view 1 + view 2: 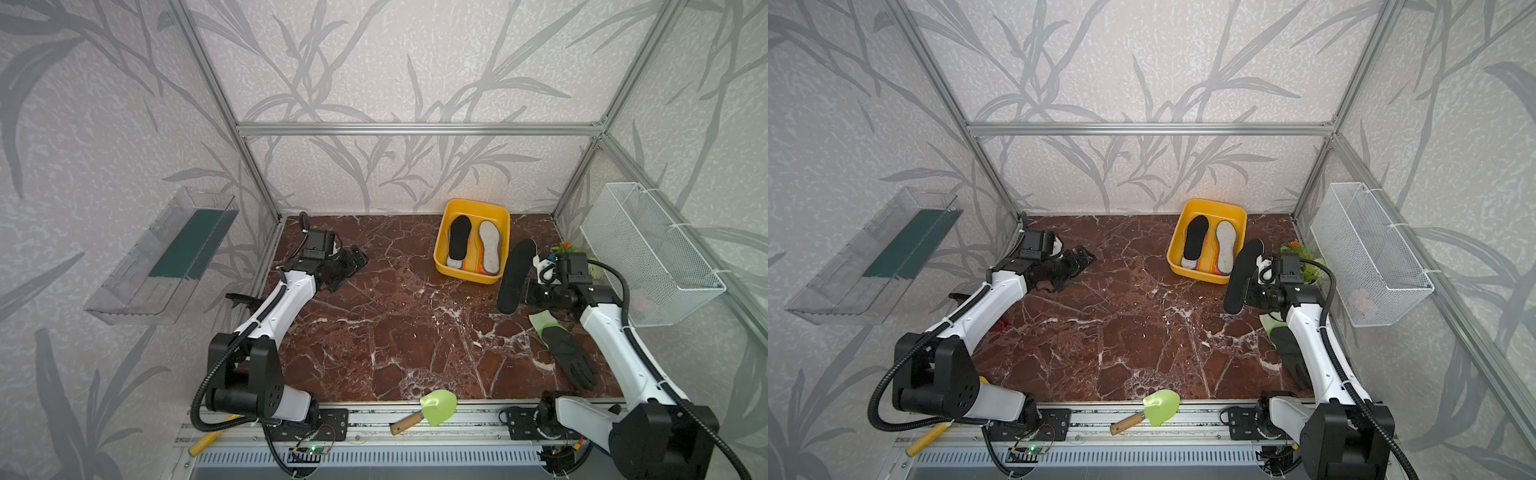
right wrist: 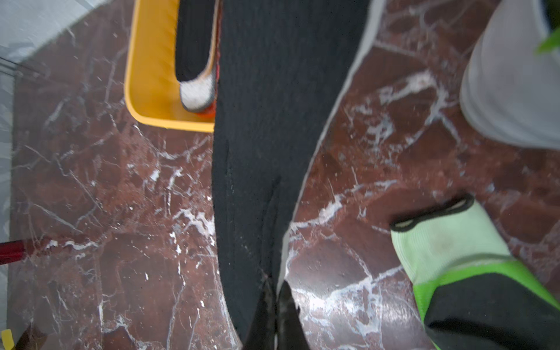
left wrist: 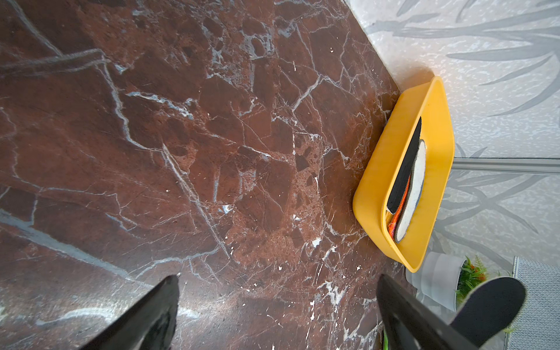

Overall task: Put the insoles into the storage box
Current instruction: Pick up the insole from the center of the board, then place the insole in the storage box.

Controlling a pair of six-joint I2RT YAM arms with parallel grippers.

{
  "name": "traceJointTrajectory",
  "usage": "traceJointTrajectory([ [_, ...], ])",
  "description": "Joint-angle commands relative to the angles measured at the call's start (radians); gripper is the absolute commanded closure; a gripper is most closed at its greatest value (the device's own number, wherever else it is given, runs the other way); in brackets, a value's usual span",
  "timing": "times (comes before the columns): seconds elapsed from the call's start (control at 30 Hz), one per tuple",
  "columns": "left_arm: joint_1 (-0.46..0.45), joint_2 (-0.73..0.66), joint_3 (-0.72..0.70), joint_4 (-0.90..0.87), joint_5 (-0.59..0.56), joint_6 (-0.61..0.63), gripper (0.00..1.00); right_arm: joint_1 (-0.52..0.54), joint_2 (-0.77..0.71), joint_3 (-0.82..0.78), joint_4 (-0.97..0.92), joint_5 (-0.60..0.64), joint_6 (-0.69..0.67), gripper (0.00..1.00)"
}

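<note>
Marbled red table (image 1: 395, 332) bears the box (image 1: 476, 210) at its far side, 2 insoles (image 1: 459, 237) (1 black, 1 grey) topmost inside. The right gripper (image 2: 275, 291) is clamped on the edge of a loose black insole (image 1: 515, 274), just beside the box's near corner. The left gripper (image 3: 278, 291) gapes empty, well apart. To finish well, lift the far end over the rim, line the insole up with the box's length, lay it flat, then let go (it looks floppy and may snag).
</note>
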Motion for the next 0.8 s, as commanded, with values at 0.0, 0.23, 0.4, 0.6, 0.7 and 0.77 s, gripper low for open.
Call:
traceJointTrajectory([
  [0.0,-0.004,0.005,0.033,-0.004,0.004,0.008,0.01,0.012,0.071,0.111,-0.003,-0.022,-0.050,1.00],
  [0.23,-0.005,-0.025,0.021,-0.006,0.003,0.008,0.01,0.073,0.354,0.397,-0.059,0.088,-0.105,1.00],
  [0.4,-0.007,-0.050,0.001,0.008,0.010,-0.009,0.01,0.075,0.562,0.614,-0.108,0.054,-0.127,1.00],
  [0.6,-0.008,-0.061,-0.009,-0.002,0.003,-0.003,0.01,0.076,0.774,0.851,-0.231,0.071,-0.131,1.00],
  [0.7,-0.008,-0.071,-0.018,0.004,-0.004,-0.004,0.01,0.075,0.849,0.902,-0.247,0.061,-0.131,1.00],
  [0.77,-0.009,-0.069,-0.021,0.004,-0.006,-0.003,0.01,0.076,0.889,0.928,-0.252,0.052,-0.135,1.00],
])
